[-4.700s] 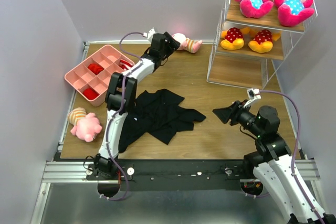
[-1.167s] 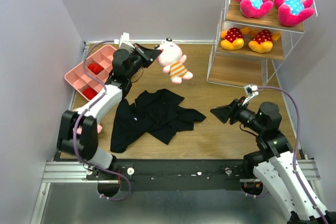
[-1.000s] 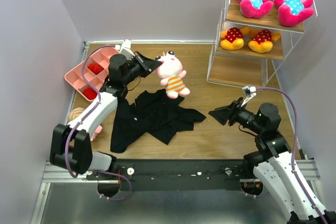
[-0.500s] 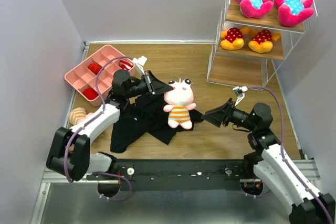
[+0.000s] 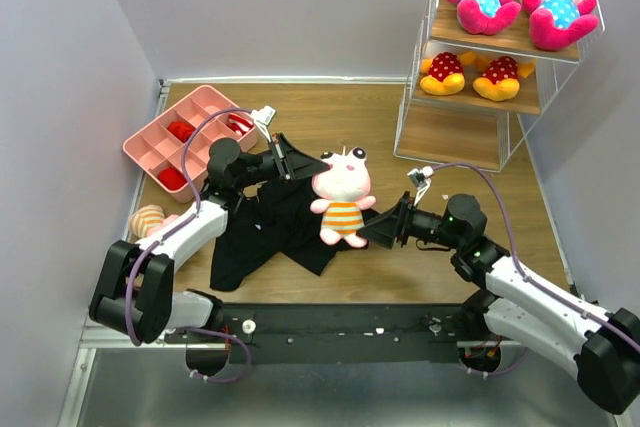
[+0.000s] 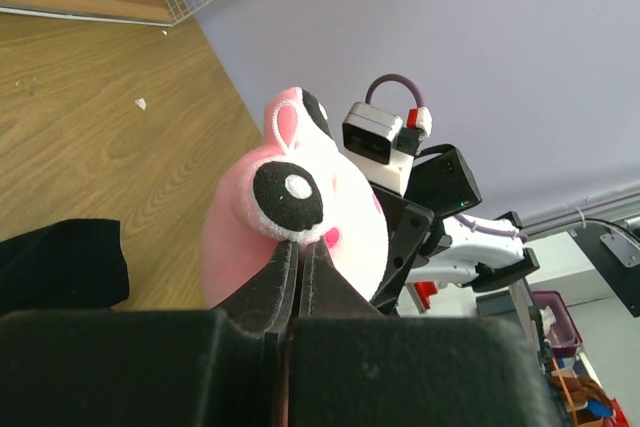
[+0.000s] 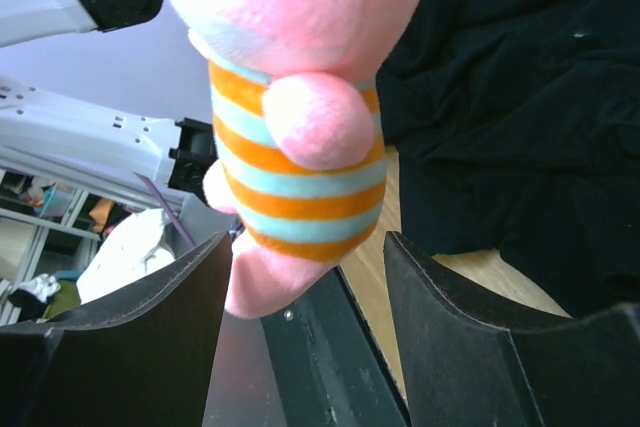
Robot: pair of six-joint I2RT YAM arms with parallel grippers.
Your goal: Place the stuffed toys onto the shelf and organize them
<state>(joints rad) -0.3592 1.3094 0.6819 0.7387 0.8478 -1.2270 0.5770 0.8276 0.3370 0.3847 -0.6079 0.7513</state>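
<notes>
The pale pink striped toy (image 5: pixel 343 197), light and squashy, hangs mid-frame from the left gripper (image 5: pixel 316 161) pinched tight on its head, while the right gripper (image 5: pixel 372 232), jaws spread and apparently not touching, flanks its fuller striped belly, the better hold for reaching the shelf (image 5: pixel 455 139) at upper right.

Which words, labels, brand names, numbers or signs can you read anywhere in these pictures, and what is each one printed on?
None: no readable text shows in any view.
The striped pink doll, the shelf, the pink tray and the black garment show no print at all.
Any marks on the clutter behind the doll in the wrist views are too blurred to read.
</notes>
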